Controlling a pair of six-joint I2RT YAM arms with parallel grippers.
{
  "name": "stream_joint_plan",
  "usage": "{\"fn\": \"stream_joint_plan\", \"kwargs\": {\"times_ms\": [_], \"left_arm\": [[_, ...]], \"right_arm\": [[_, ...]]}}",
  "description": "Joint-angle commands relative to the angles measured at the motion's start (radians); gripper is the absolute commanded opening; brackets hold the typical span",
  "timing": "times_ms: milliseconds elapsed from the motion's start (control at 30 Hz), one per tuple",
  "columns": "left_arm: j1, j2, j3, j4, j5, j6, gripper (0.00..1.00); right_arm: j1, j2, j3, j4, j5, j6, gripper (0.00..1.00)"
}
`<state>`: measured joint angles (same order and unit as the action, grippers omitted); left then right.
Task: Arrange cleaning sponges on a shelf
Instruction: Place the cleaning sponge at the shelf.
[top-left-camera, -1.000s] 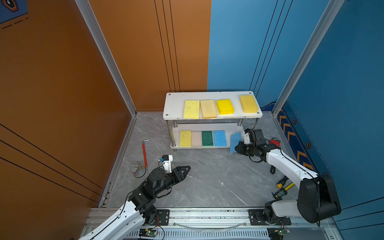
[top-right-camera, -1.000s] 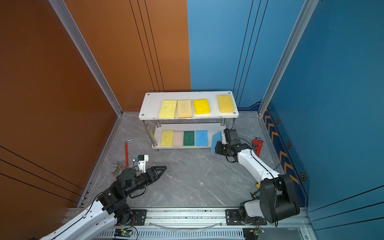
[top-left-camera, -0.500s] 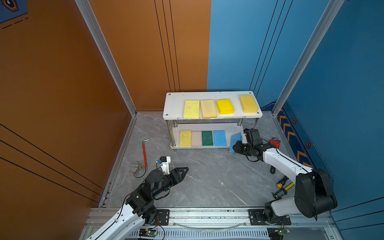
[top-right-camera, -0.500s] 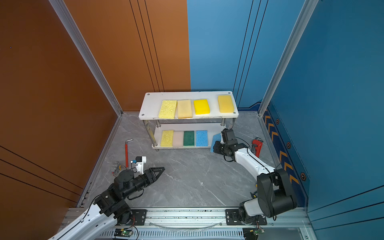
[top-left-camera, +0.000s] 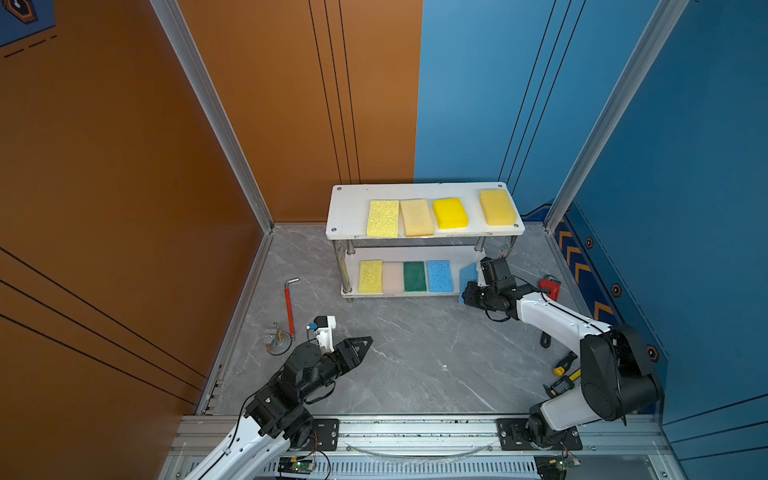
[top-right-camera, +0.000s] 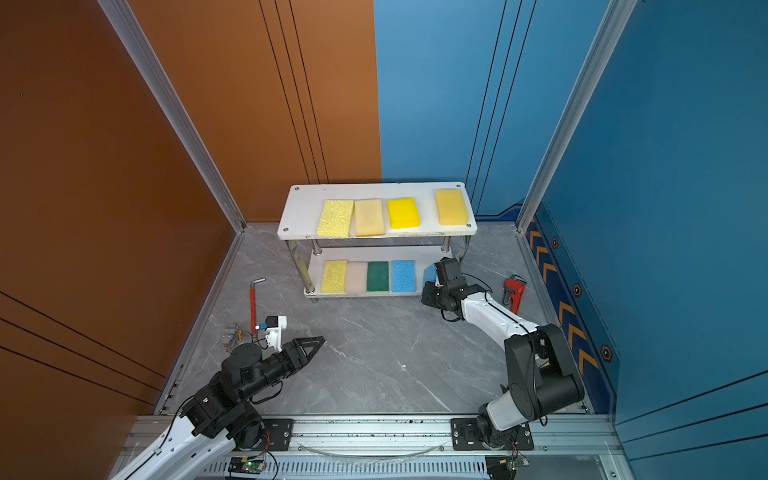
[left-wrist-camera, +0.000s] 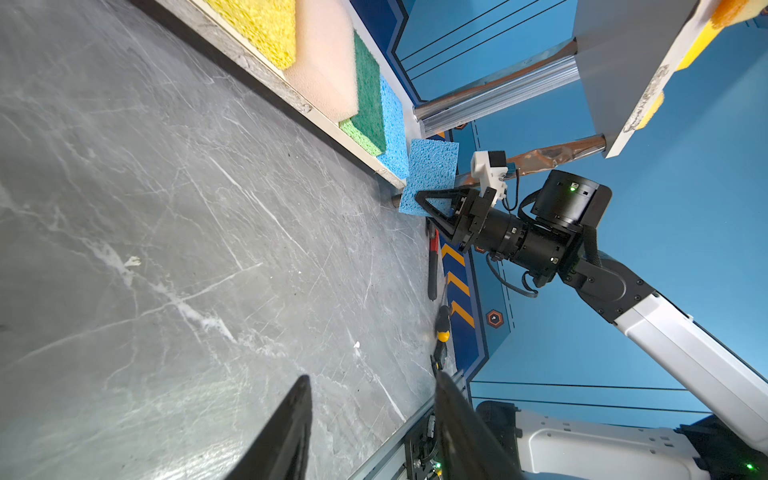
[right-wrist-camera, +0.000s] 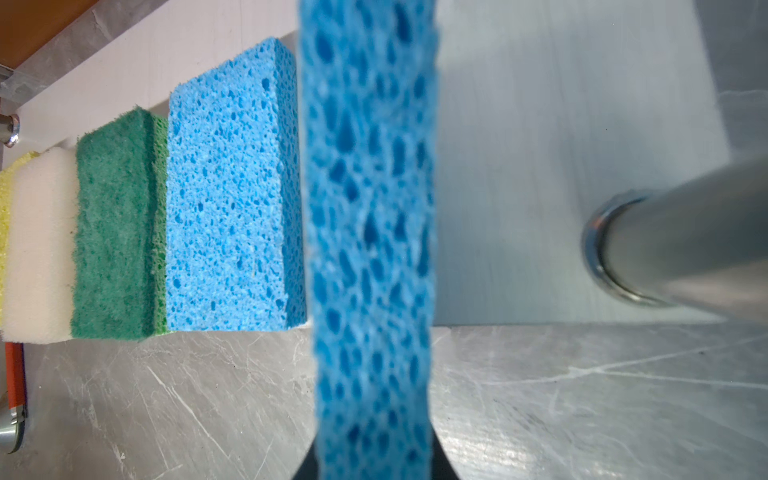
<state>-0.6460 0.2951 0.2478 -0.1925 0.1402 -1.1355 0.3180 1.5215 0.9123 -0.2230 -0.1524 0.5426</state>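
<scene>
Moved: R gripper (top-left-camera: 468, 293) nudged closer to shelf (top-left-camera: 345, 208).
Grip: pinching blue sponge (right-wrist-camera: 370, 208), on edge.
Sponge: at lower board (right-wrist-camera: 540, 166) right end, beside flat blue (top-left-camera: 439, 276); long axis approx front-back.
L gripper (top-left-camera: 368, 341): spread, empty, far; R nearer.

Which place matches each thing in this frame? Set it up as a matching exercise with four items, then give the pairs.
1. dark green rectangular scouring sponge
2. bright yellow thick foam sponge
3. thin blue porous sponge on edge
4. red-handled L-shaped metal key

A. clamped in the right tool
B. grey floor beside the white two-tier shelf
C. shelf's top board
D. shelf's lower board

Pairs: 1-D, 2-C, 3-A, 4-B
</scene>
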Motion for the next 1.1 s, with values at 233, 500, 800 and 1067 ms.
{"fn": "stream_joint_plan", "kwargs": {"times_ms": [233, 500, 800, 1067], "left_arm": [[0.022, -0.027, -0.017, -0.047, 0.021, -0.007, 0.49], [0.029, -0.049, -0.026, -0.054, 0.028, -0.010, 0.49], [0.044, -0.122, -0.025, -0.127, 0.029, -0.015, 0.49], [0.066, -0.162, -0.039, -0.151, 0.039, -0.027, 0.49]], "right_arm": [[0.027, -0.046, 0.024, 0.053, 0.042, 0.023, 0.18], [0.032, -0.071, 0.041, 0.042, 0.063, 0.016, 0.18], [0.029, 0.031, 0.125, 0.034, 0.064, -0.010, 0.18], [0.029, 0.086, 0.135, 0.034, 0.045, -0.018, 0.28]]}}
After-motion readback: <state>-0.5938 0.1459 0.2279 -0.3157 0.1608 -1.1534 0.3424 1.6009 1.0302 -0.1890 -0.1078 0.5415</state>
